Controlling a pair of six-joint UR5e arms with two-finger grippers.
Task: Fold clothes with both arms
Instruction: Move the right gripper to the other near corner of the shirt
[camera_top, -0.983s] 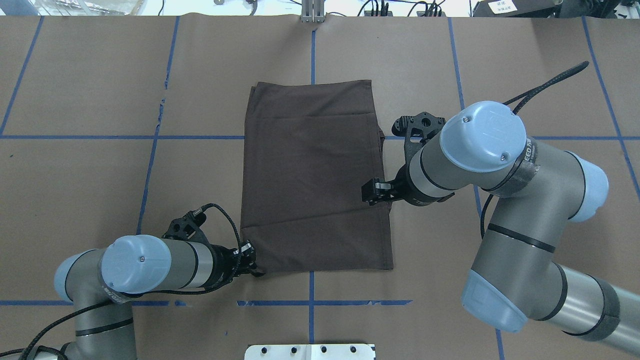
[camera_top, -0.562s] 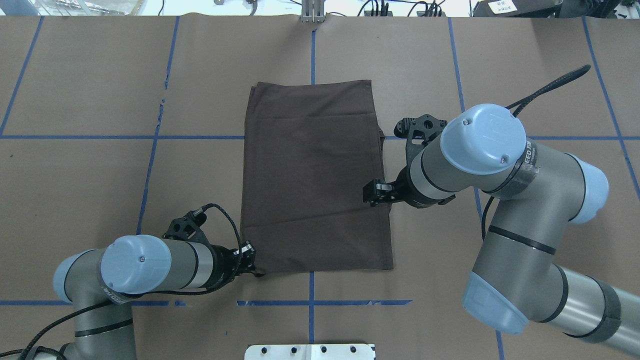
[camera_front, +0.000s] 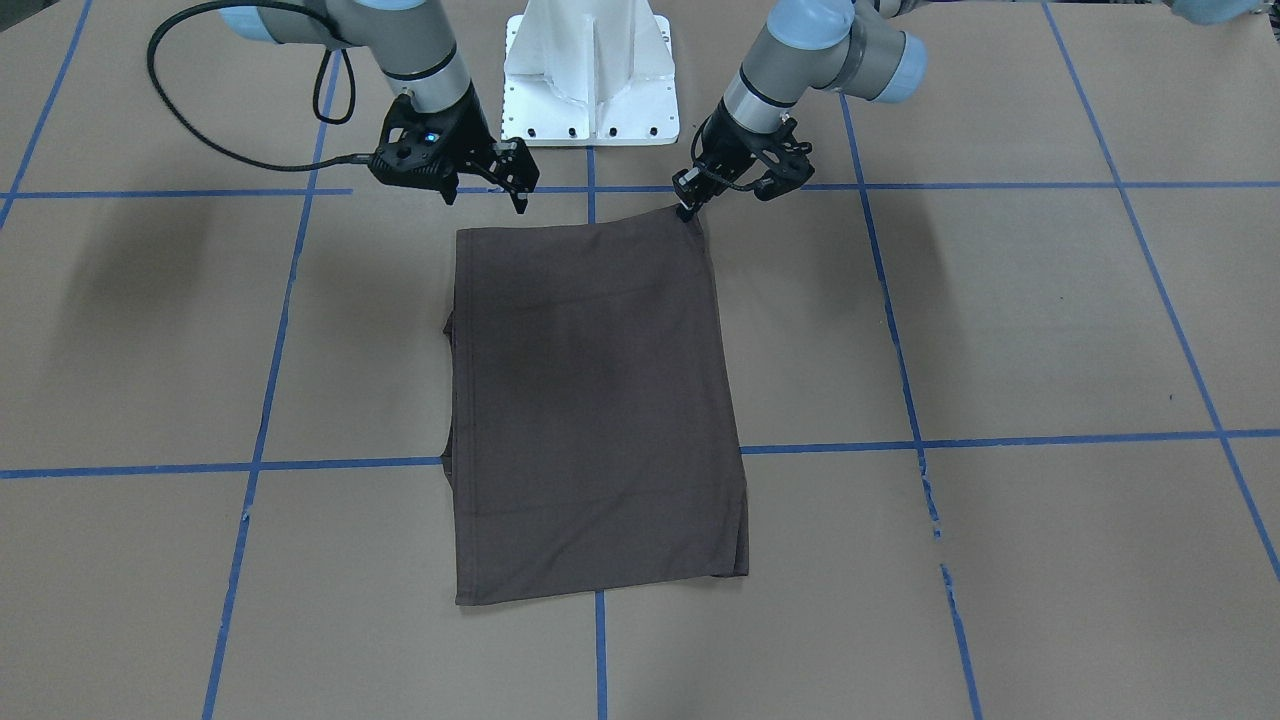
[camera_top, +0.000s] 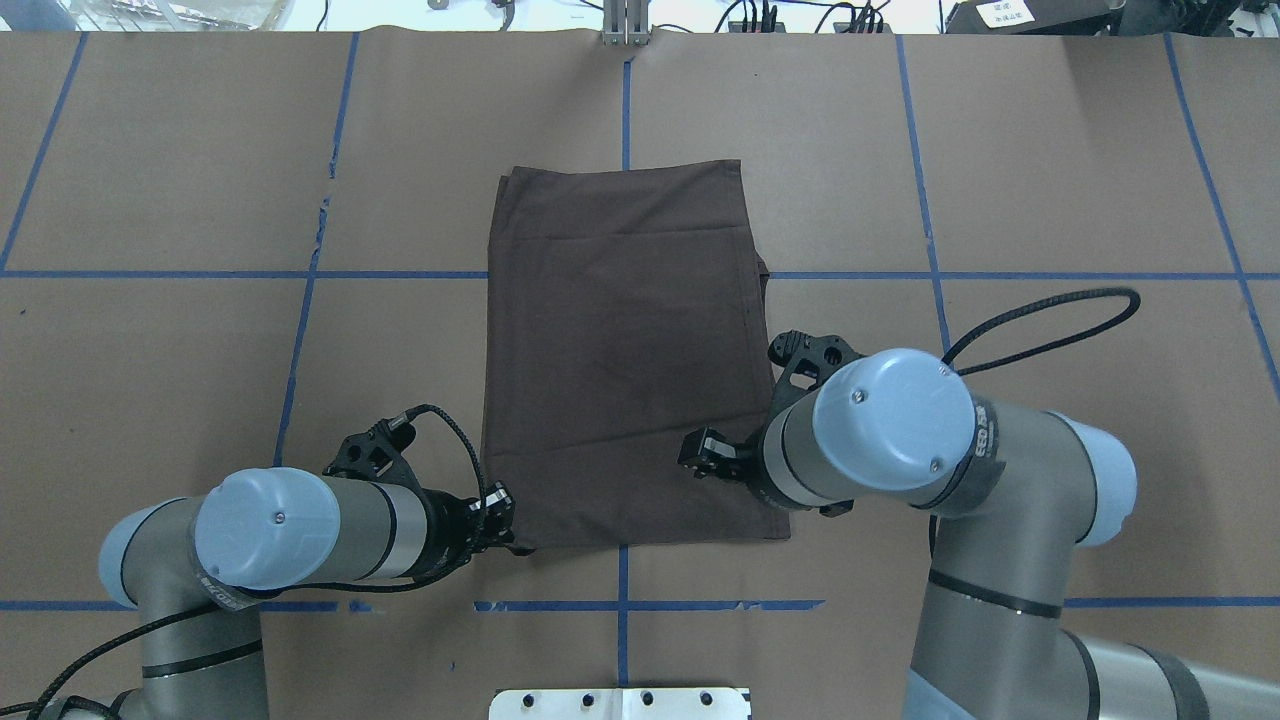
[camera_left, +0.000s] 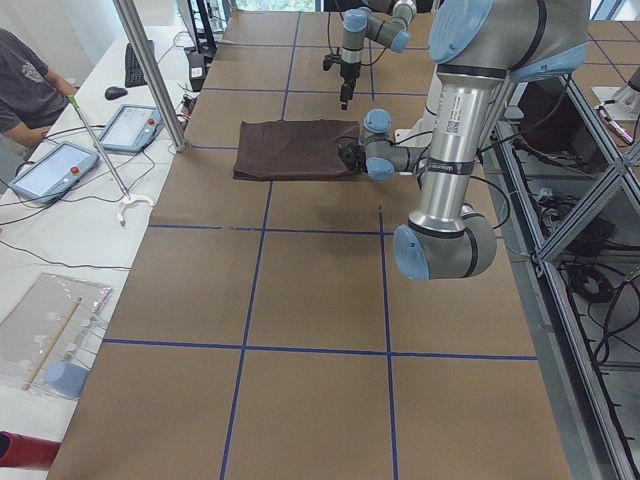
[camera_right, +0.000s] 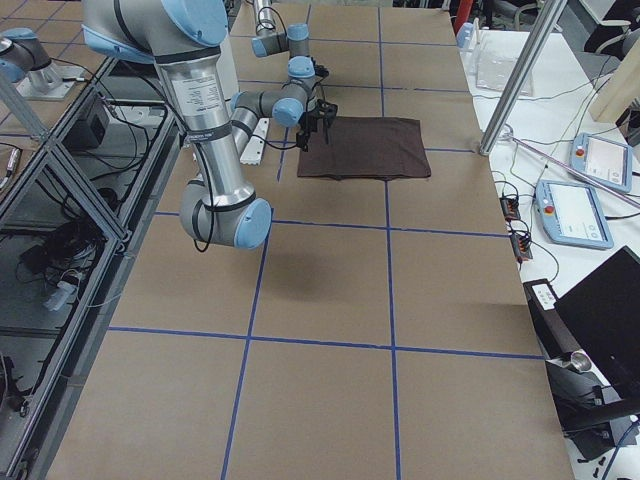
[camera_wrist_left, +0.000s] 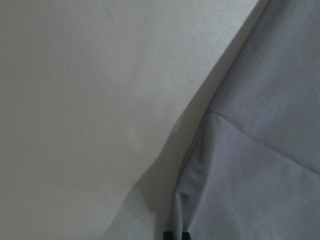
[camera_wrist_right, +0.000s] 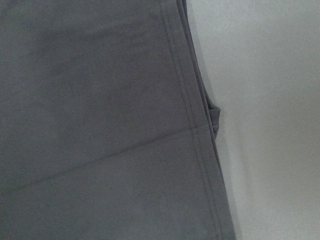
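Note:
The dark brown T-shirt (camera_top: 625, 350) lies flat on the table, folded into a tall rectangle; it also shows in the front view (camera_front: 590, 400). My left gripper (camera_top: 500, 525) sits low at the shirt's near left corner and is shut on it (camera_front: 688, 205). The left wrist view shows the cloth (camera_wrist_left: 260, 150) pulled up to the closed fingertips (camera_wrist_left: 176, 234). My right gripper (camera_top: 700, 458) hovers open above the shirt's near right corner (camera_front: 515, 185), touching nothing. The right wrist view shows the shirt's stitched right hem (camera_wrist_right: 195, 125). Collar, logo and label are hidden.
Brown paper with blue tape lines (camera_top: 620, 605) covers the table. The white pedestal base (camera_front: 590, 70) stands just behind the shirt's near edge. A person (camera_left: 25, 85), tablets (camera_left: 50, 168) and a metal pole (camera_left: 150, 70) are on the far side.
My right arm has drawn back toward the robot along the shirt's right edge, from mid-length to near the near corner. The left gripper and the shirt have stayed put.

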